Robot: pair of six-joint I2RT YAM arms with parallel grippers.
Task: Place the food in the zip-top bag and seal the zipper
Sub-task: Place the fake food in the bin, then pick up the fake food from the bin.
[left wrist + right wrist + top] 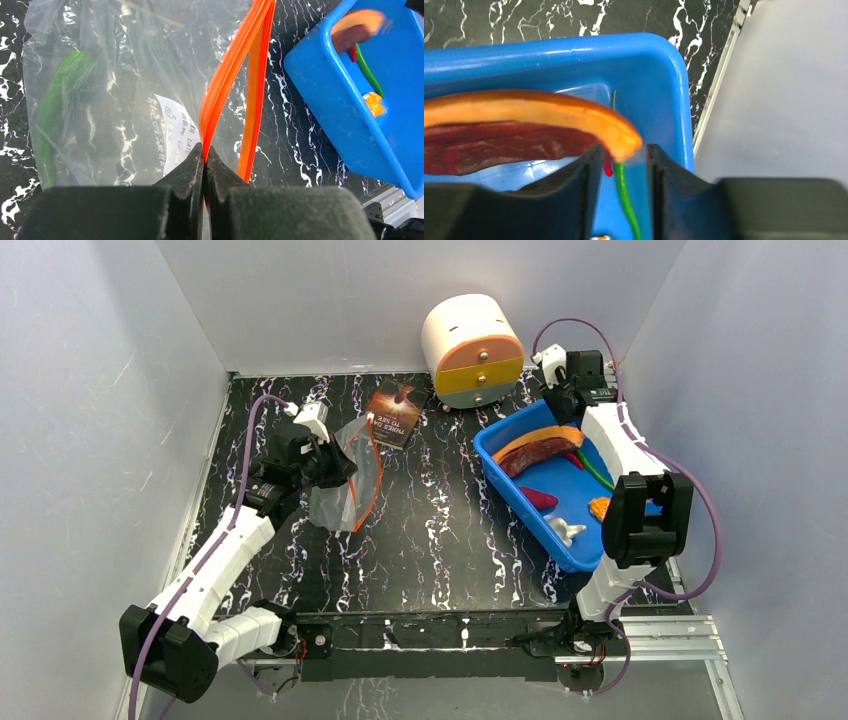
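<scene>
My left gripper point(205, 150) is shut on the red-orange zipper point(225, 85) of the clear zip-top bag point(125, 75), which hangs open with a green piece point(55, 110) inside. From above, the bag point(345, 480) sits left of centre. The rest of the food lies in a blue bin point(510, 490): orange-brown slice point(535, 448), magenta piece point(540, 498), white lump point(568, 530), orange bits point(599, 507). My right gripper point(623, 150) stands open over the bin's far end. The slice's blurred tip point(624, 140) lies between its fingers, above a green stick point(624, 190) and red chili point(609, 170).
A dark paperback book point(398, 412) lies just behind the bag. A round white box with yellow and orange drawers point(472, 348) stands at the back wall. The bin point(664, 90) sits close to the table's right edge and side wall.
</scene>
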